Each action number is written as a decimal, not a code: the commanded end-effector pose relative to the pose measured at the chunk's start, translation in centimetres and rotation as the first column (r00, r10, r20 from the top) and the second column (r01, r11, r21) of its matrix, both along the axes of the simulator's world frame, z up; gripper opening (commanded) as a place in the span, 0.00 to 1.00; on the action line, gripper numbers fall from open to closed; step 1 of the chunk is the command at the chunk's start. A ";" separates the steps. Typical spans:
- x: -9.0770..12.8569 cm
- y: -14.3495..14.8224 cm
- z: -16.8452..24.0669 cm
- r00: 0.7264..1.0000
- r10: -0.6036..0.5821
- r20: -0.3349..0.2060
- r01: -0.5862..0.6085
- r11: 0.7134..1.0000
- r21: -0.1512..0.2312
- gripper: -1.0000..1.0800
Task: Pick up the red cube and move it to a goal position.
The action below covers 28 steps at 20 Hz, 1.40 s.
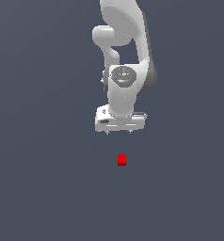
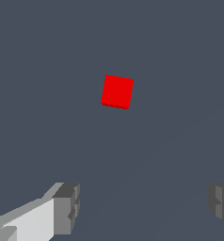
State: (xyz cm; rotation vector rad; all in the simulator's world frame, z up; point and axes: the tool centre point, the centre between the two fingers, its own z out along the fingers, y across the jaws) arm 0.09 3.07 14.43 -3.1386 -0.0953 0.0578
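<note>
The red cube (image 1: 122, 160) is a tiny bright red block resting on the dark grey floor, below the white arm in the exterior view. My gripper (image 1: 119, 133) hangs above it, fingers pointing down, with a clear gap between the fingertips and the cube. In the wrist view the red cube (image 2: 117, 91) sits ahead of the two grey fingertips (image 2: 67, 208), which stand wide apart with nothing between them. The gripper (image 2: 144, 207) is open.
A flat, uniform dark grey surface (image 1: 48, 188) fills both views. The white arm's links (image 1: 125, 42) rise above the gripper. No other objects or edges show.
</note>
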 end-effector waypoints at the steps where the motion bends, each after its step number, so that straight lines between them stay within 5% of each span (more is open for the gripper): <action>1: 0.6 0.2 -1.2 1.000 -0.014 0.003 0.014 1.000 0.000 0.96; 17: 6.7 1.6 -10.6 0.990 -0.137 0.031 0.137 0.991 -0.001 0.96; 28: 8.3 1.8 -12.6 0.986 -0.165 0.037 0.165 0.986 0.000 0.96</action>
